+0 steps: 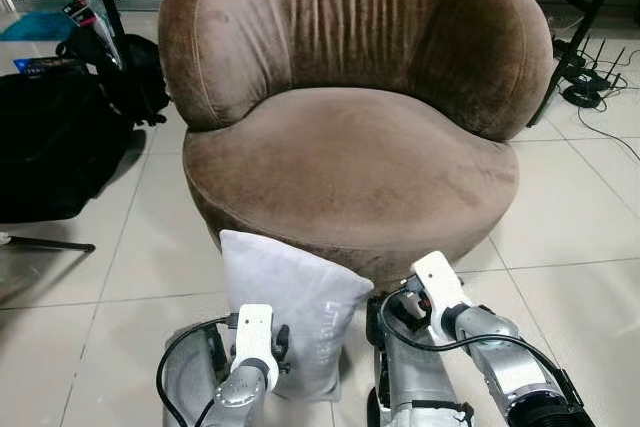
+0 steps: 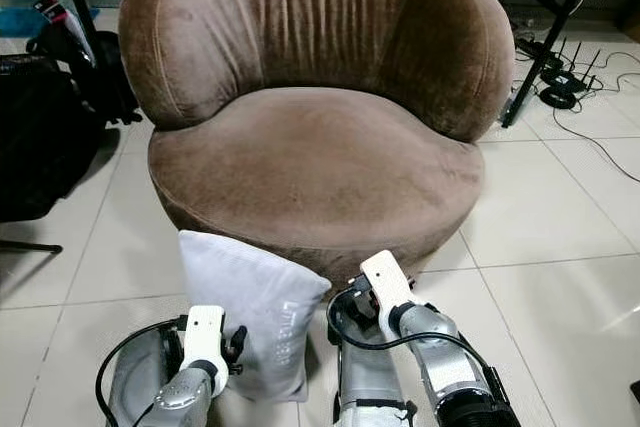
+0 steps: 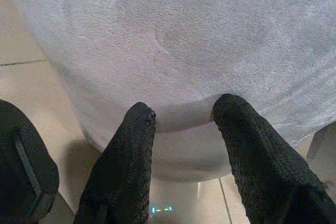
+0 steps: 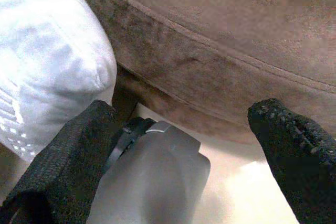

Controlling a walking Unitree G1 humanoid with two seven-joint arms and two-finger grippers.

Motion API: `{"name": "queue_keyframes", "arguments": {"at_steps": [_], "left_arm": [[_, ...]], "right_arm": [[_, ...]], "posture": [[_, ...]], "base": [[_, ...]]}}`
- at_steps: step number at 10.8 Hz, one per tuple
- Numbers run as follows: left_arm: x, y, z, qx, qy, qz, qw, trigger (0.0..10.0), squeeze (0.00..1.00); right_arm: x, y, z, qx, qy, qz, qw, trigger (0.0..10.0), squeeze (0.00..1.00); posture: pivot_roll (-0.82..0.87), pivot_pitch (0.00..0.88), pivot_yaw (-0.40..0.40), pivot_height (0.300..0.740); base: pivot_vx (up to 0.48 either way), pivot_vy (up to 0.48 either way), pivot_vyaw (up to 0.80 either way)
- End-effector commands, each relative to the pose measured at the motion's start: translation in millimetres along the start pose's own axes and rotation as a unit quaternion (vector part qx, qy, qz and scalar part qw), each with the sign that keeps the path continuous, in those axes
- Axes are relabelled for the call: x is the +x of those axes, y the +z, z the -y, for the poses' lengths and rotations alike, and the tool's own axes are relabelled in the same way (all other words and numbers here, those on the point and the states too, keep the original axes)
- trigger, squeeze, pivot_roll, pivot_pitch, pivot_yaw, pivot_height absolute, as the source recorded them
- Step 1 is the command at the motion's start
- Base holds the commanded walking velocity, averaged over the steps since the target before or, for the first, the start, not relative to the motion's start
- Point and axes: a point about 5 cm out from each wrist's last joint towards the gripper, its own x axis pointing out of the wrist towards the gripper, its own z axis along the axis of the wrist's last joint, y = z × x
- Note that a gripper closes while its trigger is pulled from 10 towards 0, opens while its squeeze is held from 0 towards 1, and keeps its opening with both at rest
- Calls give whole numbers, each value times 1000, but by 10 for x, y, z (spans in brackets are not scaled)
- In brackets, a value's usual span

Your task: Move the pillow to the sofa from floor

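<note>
A light grey pillow stands on its edge on the tiled floor and leans against the front of the brown round sofa. In the left wrist view, my left gripper is closed on the pillow's lower part, with a fold of it between the fingertips. My right gripper is open wide, low by the sofa's base. It is just right of the pillow's corner and holds nothing. The sofa seat is bare.
A black bag lies on the floor left of the sofa, with a thin dark rod in front of it. Cables and a black router sit at the back right. Open tile floor lies to the right.
</note>
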Motion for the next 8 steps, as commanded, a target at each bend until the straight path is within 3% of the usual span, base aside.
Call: {"name": "queue_keyframes", "arguments": {"at_steps": [1,8], "left_arm": [[-58,-147,-103,-2,11,-25,1000,10000,0],[-69,-164,-73,2,3,-22,1000,10000,0]], "right_arm": [[-27,31,61,6,-15,6,1000,10000,0],[-22,126,13,-4,-11,19,1000,10000,0]], "posture": [[-103,0,5,463],[-116,0,2,463]], "base": [[0,0,0],[0,0,0]]}}
